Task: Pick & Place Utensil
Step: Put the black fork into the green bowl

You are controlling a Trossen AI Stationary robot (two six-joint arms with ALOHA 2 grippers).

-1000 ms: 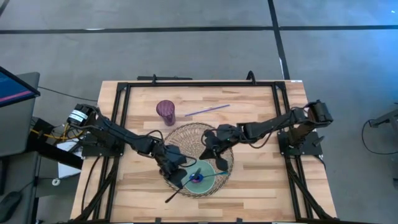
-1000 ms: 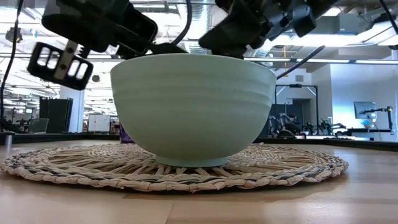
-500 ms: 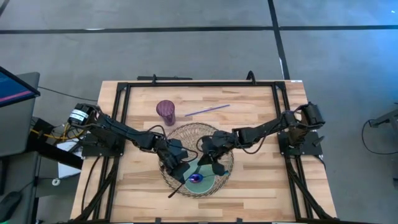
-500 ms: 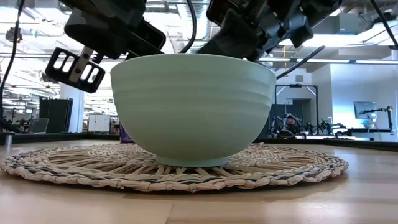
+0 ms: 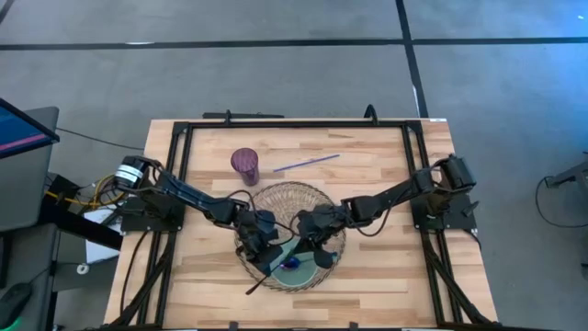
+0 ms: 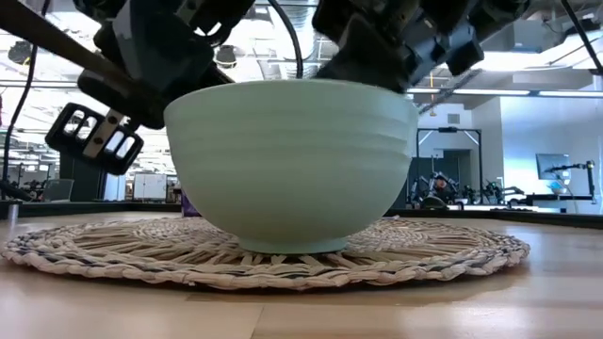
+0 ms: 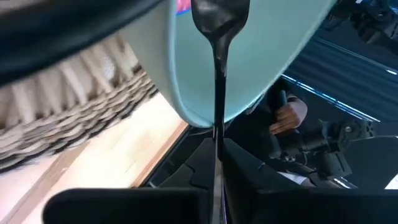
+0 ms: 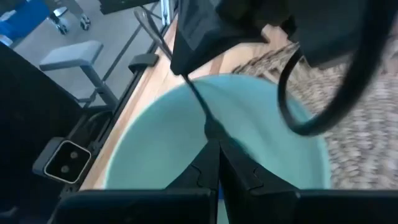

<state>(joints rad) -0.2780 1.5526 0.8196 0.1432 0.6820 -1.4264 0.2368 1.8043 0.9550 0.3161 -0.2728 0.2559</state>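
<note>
High view: dark slender utensil [image 5: 266, 273] slants into the pale green bowl [image 5: 310, 267] on the woven mat [image 5: 276, 204], left tool [image 5: 264, 255] and right tool [image 5: 320, 246] over it; left wrist view: left tool clamps the utensil's thin black handle [image 7: 219, 118]; right wrist view: right tool's grip cannot be told.

Setting. Grey floor [image 5: 276, 74] crossed by dark seam lines [image 5: 411, 55] surrounds the wooden table [image 5: 386, 276]. A monitor [image 5: 23, 129] stands well away from the left gripper [image 5: 262, 250], off the table's edge. Behind both grippers, beyond the table's far edge, an open hall: ceiling beams and bright strip lights [image 6: 556, 94], a white wall [image 6: 551, 127], a small screen [image 6: 549, 166], dark equipment racks [image 6: 85, 174].
</note>
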